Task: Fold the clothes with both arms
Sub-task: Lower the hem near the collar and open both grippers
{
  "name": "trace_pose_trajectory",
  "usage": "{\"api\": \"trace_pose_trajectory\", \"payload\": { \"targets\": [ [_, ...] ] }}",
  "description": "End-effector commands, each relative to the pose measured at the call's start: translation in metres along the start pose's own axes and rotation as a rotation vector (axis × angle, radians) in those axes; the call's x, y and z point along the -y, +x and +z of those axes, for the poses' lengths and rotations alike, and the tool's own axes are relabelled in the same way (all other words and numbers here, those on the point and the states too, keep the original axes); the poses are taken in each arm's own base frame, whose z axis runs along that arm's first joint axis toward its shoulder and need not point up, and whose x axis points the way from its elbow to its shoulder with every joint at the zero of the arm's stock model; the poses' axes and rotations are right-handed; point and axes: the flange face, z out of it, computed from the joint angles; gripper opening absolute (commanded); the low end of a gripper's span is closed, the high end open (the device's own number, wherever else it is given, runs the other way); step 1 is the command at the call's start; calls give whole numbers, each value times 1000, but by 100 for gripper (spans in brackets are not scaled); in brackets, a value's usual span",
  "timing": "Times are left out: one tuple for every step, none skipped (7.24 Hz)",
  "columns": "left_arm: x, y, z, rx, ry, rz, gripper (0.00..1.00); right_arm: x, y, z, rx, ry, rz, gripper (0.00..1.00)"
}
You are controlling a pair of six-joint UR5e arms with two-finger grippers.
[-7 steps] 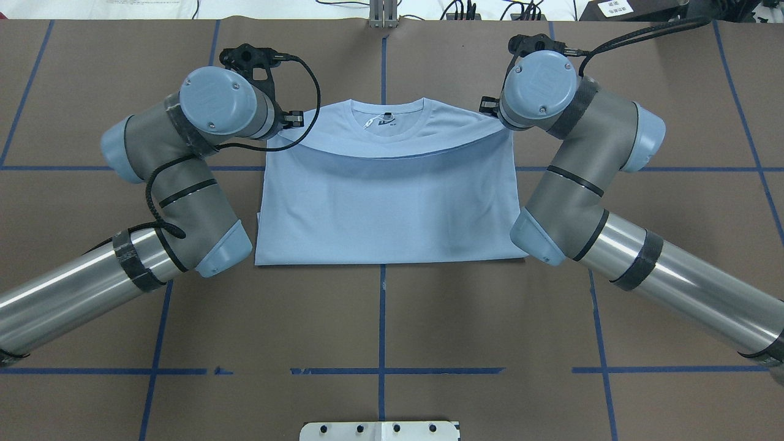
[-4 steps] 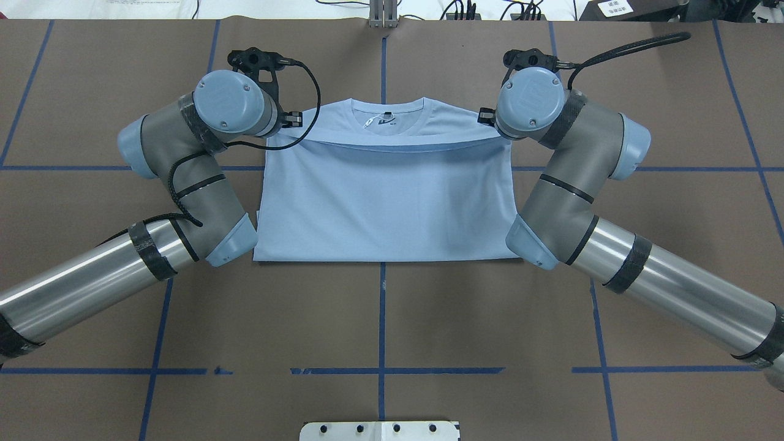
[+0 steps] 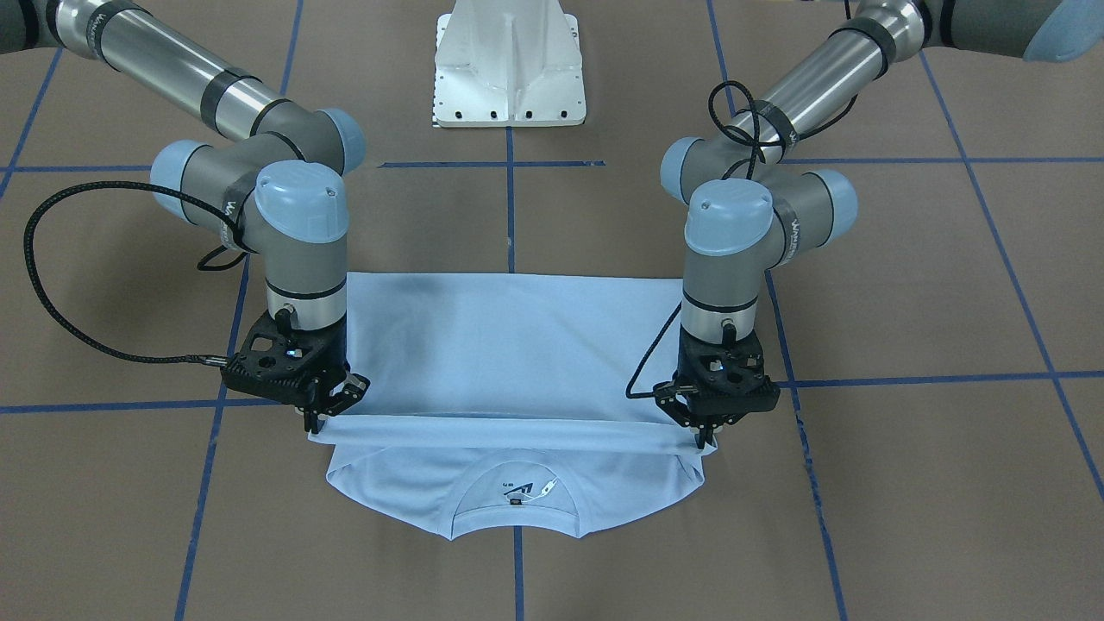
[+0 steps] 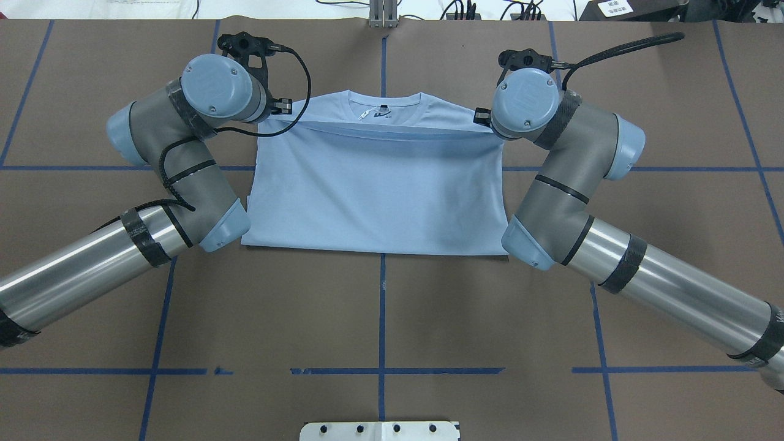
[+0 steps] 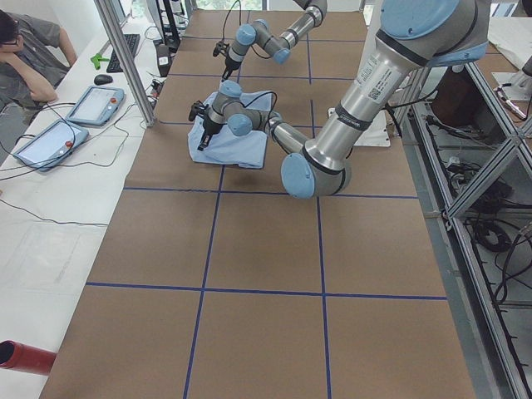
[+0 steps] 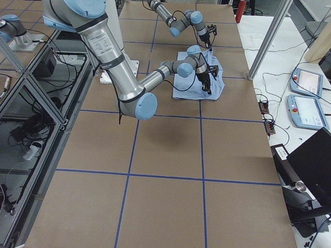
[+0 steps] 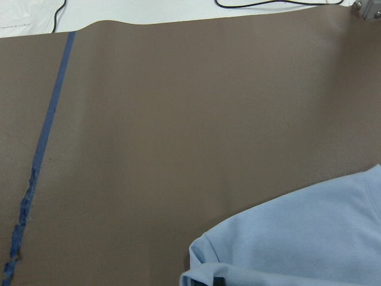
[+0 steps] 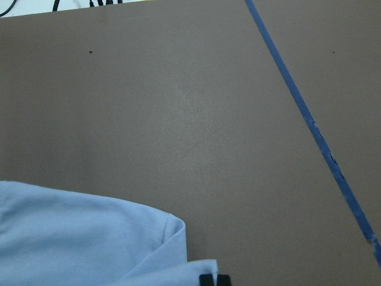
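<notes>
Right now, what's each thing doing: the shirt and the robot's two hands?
T-shirt: folded over itself, with the top layer's edge held just short of the collar.
left hand: shut, pinching one corner of that edge.
right hand: shut, pinching the other corner.
neck label: uncovered, inside the collar.

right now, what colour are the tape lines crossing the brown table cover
Blue. The tape lines show best in the overhead exterior view.

Matt cloth T-shirt (image 4: 376,196) on a matt, paper-like table (image 4: 380,318); left arm (image 4: 73,282) and right arm (image 4: 674,288) in polished metal, smooth plastic.
</notes>
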Motion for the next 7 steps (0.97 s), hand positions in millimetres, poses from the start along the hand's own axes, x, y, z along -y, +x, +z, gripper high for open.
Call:
{"api": "trace_pose_trajectory", "payload": {
  "targets": [
    [-5, -1, 6, -5, -3, 5, 55, -12, -4, 3, -2, -4, -9, 99],
    [-11, 0, 5, -21, 2, 25, 100, -9, -8, -1, 3, 10, -17, 100],
    [-8, 2, -2, -67, 27, 63, 100, -1, -9, -11, 25, 13, -55, 100],
    [-11, -5, -18, -96, 45, 78, 100, 18, 1, -27, 59, -6, -103, 100],
    [-28, -21, -46, -138, 58, 83, 100, 31, 7, -37, 91, -45, -98, 100],
    [-59, -40, -64, -191, 3, 82, 100, 36, 7, -49, 116, -41, -100, 100],
    [-83, -50, -82, -226, -27, 58, 100, 36, 8, -53, 126, -36, -96, 100]
  ]
}}
